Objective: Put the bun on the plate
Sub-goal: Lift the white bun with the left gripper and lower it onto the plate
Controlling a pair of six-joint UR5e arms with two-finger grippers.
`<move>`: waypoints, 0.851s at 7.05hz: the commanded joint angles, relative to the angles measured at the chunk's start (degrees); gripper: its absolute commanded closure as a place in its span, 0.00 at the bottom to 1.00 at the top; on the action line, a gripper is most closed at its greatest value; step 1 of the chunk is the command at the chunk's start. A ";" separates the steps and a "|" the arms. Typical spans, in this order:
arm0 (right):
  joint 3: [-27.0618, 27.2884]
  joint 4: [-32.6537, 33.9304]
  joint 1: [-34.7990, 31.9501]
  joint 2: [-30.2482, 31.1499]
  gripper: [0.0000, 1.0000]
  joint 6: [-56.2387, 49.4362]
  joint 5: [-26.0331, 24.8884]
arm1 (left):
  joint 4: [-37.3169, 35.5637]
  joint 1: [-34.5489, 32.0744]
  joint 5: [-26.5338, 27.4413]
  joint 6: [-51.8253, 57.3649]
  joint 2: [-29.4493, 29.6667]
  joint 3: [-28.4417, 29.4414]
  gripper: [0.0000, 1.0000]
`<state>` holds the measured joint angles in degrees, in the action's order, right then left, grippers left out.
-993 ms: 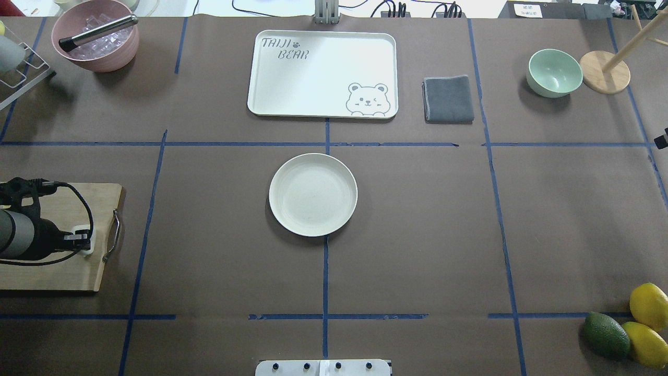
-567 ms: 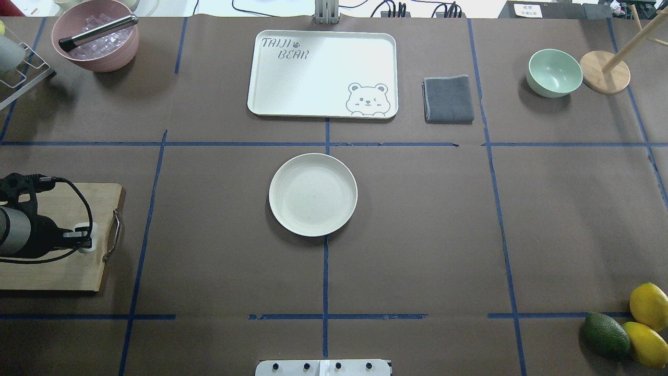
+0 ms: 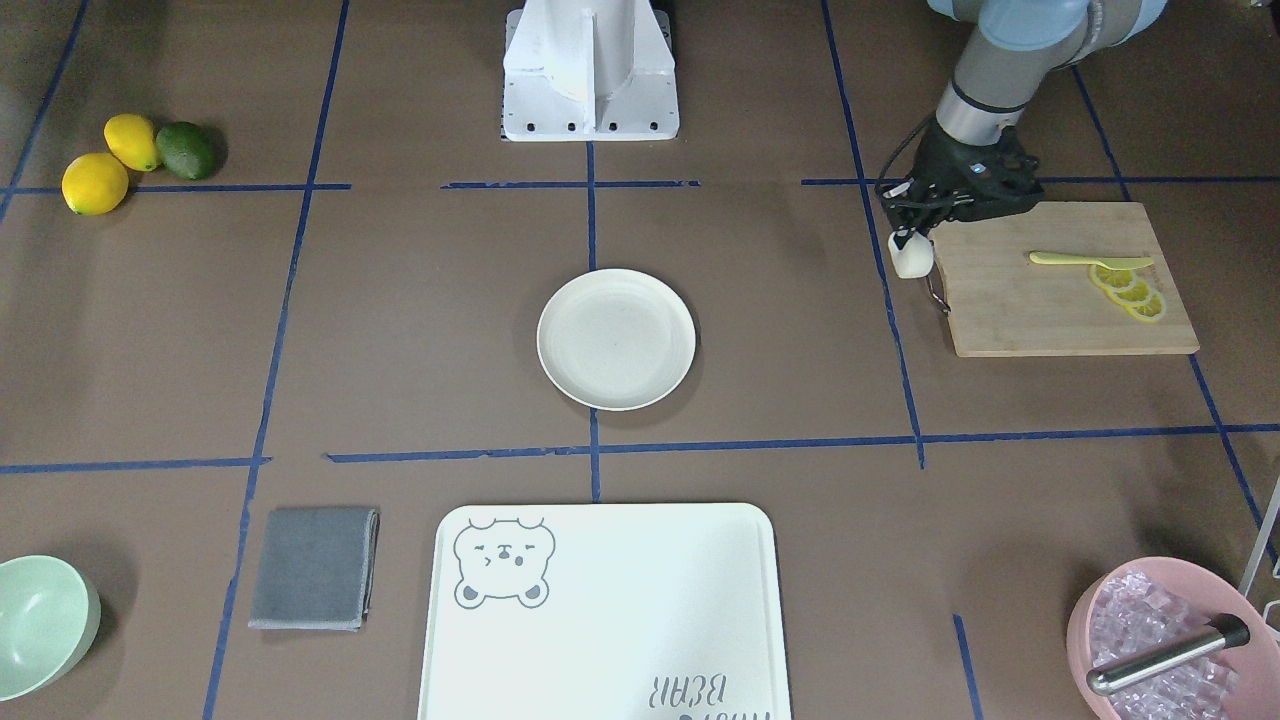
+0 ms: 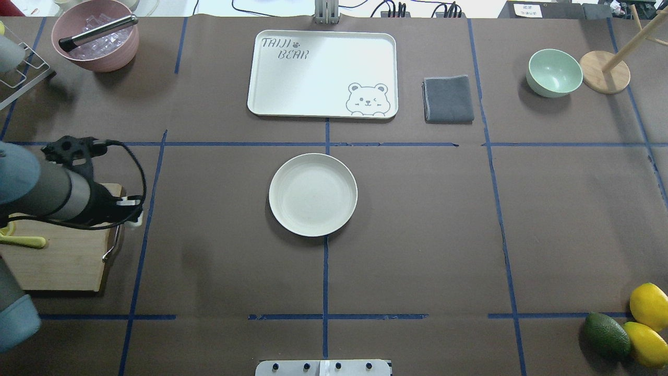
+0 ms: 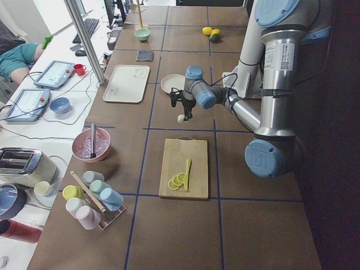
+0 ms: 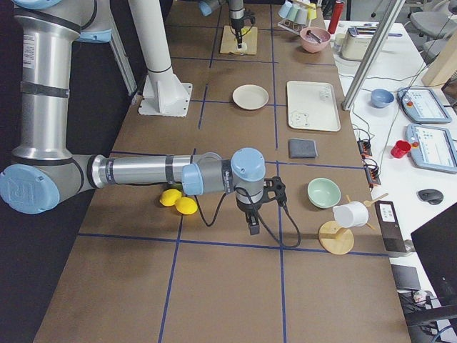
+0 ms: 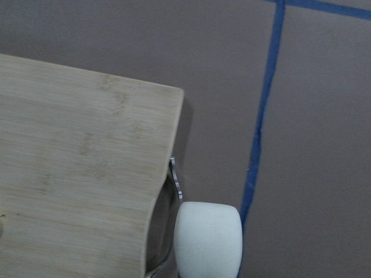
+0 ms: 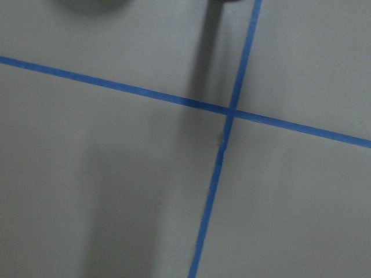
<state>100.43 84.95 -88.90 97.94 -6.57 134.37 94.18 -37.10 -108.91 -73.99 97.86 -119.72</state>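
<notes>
The bun [image 3: 911,260] is a small white lump hanging in the air just off the cutting board's handle corner, with my left gripper [image 3: 908,243] shut on it from above. In the left wrist view the bun [image 7: 208,240] sits at the bottom edge, over the brown table beside the board. The round cream plate [image 4: 313,194] lies bare at the table's middle, well to the right of my left gripper [image 4: 134,211]. My right gripper [image 6: 253,227] shows only in the exterior right view, low over the table by the lemons; I cannot tell its state.
A wooden cutting board [image 3: 1060,300] carries lemon slices [image 3: 1128,288] and a yellow knife [image 3: 1085,261]. The bear-printed tray [image 4: 322,73], grey cloth [image 4: 448,98] and mint bowl [image 4: 553,72] line the far side. A pink ice bowl [image 4: 95,35] stands far left.
My left arm has lifted the bun off the cutting board and carried it right and toward the far side, past the board's corner. The plate has not moved.
</notes>
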 commanded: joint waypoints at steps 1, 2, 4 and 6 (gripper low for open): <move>-6.27 -0.22 -3.73 0.67 0.00 -5.90 1.24 | -16.00 2.02 0.28 -0.62 17.91 2.27 0.74; -7.52 -0.23 -3.92 0.67 0.00 -5.91 3.07 | -15.43 4.12 0.36 -4.54 21.72 6.47 0.74; -7.36 -0.05 -3.92 0.59 0.00 -5.22 3.18 | -15.25 10.09 5.88 -8.78 31.13 15.18 0.74; -7.27 0.04 -3.83 0.41 0.00 -5.12 3.09 | -11.58 11.52 7.91 -11.25 38.33 24.22 0.74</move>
<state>93.15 84.91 -92.73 98.46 -11.76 137.46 80.39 -26.98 -102.74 -83.80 131.58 -101.31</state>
